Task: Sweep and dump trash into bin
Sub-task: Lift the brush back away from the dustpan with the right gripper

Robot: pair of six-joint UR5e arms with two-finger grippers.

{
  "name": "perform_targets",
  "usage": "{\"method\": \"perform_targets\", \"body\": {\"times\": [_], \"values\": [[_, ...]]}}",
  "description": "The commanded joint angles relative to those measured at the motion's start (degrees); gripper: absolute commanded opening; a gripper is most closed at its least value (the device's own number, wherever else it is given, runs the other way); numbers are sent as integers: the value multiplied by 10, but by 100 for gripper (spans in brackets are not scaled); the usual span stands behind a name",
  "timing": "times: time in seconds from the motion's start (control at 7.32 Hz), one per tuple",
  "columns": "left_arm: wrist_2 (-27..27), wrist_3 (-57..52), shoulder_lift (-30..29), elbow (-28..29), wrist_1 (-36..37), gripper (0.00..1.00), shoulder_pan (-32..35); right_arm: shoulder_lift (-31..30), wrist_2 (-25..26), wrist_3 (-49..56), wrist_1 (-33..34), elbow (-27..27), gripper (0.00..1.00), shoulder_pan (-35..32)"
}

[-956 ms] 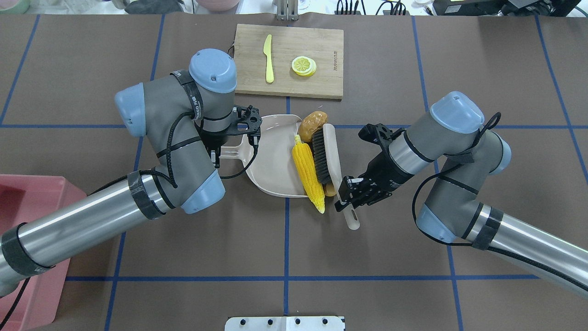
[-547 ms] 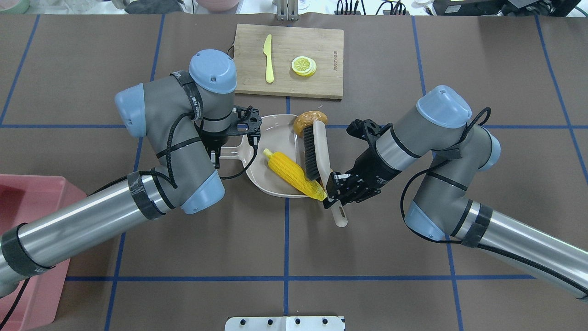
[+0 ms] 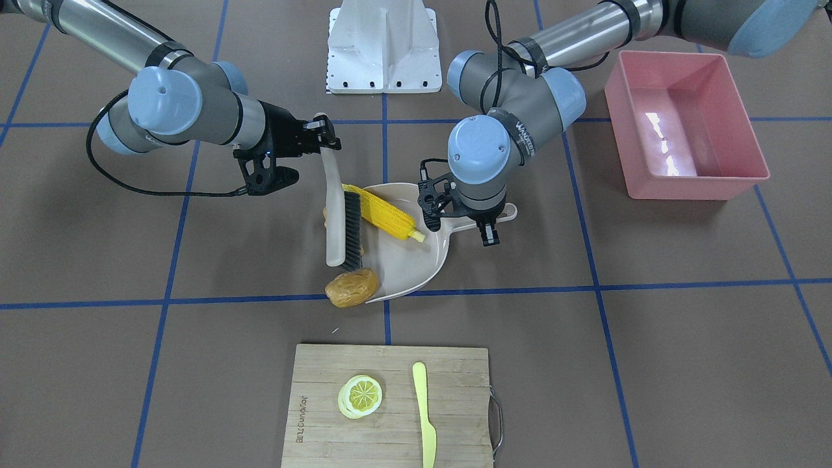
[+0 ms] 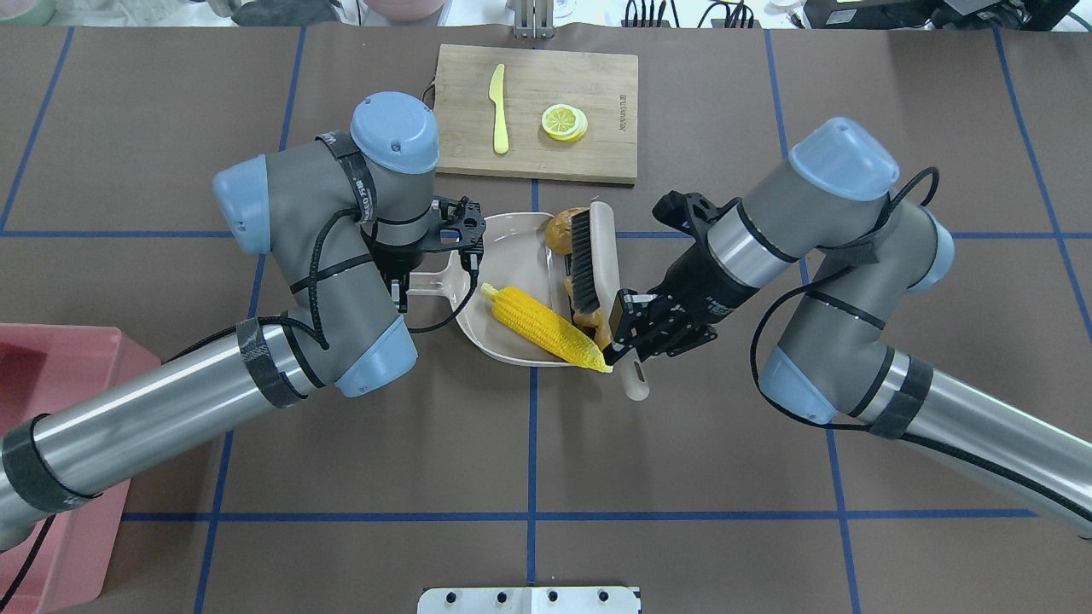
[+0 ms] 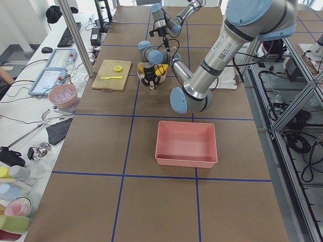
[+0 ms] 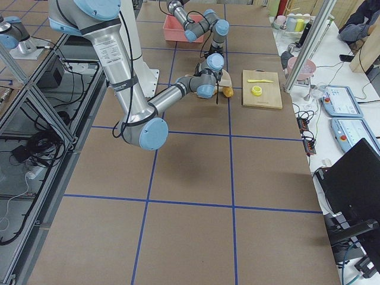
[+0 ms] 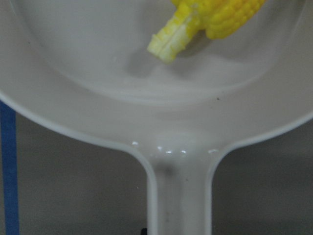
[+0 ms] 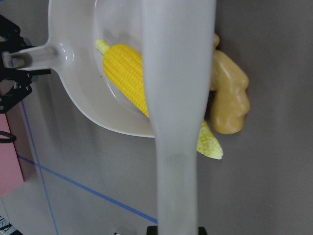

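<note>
The left claw (image 4: pixel 409 280) is closed tight on the handle of the beige dustpan (image 4: pixel 520 256), which lies flat in the middle of the table. The right claw (image 4: pixel 630 345) is closed on the handle of the brush (image 4: pixel 602 256). The brush stands along the open side of the dustpan, with its dark bristles facing in toward the pan. The yellow corn (image 4: pixel 546 328) lies slanted inside the dustpan, and only its pointy tip sticks out over the edge. The bumpy tan ginger (image 8: pixel 230 100) is on the table just outside the pan. It sits right by the corn's tip and is partly hidden under the brush. The brown potato (image 3: pixel 351 288) sits at the corner of the pan's open side, touching the rim, near the end of the brush. The pink bin (image 3: pixel 692 187) sits well away, over on the robot's left side, and I see only shiny light spots inside it. Past the dustpan there is a wooden cutting board (image 4: pixel 546 162) with a pale yellow knife (image 4: pixel 498 111) and a lemon slice (image 4: pixel 564 121) lying on it.
</note>
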State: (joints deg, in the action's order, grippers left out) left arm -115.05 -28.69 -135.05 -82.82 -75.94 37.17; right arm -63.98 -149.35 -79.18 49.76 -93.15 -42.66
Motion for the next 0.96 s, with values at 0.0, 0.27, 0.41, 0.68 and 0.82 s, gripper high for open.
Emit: {"method": "perform_targets", "body": {"times": [0.0,0.27,0.41,0.68,0.82], "values": [[1,-1,0,1,0,0,0,-30,-27,85,12,7,0,-45],[1,0,0,4,0,0,0,-19,-27,227,12,69,0,-77],[1,0,0,5,0,0,0,-12,-31,292,13,95,0,-85],[1,0,0,5,0,0,0,-11,-35,334,13,110,0,-46],[1,0,0,7,-1,0,0,-8,-27,334,14,110,0,-20]]}}
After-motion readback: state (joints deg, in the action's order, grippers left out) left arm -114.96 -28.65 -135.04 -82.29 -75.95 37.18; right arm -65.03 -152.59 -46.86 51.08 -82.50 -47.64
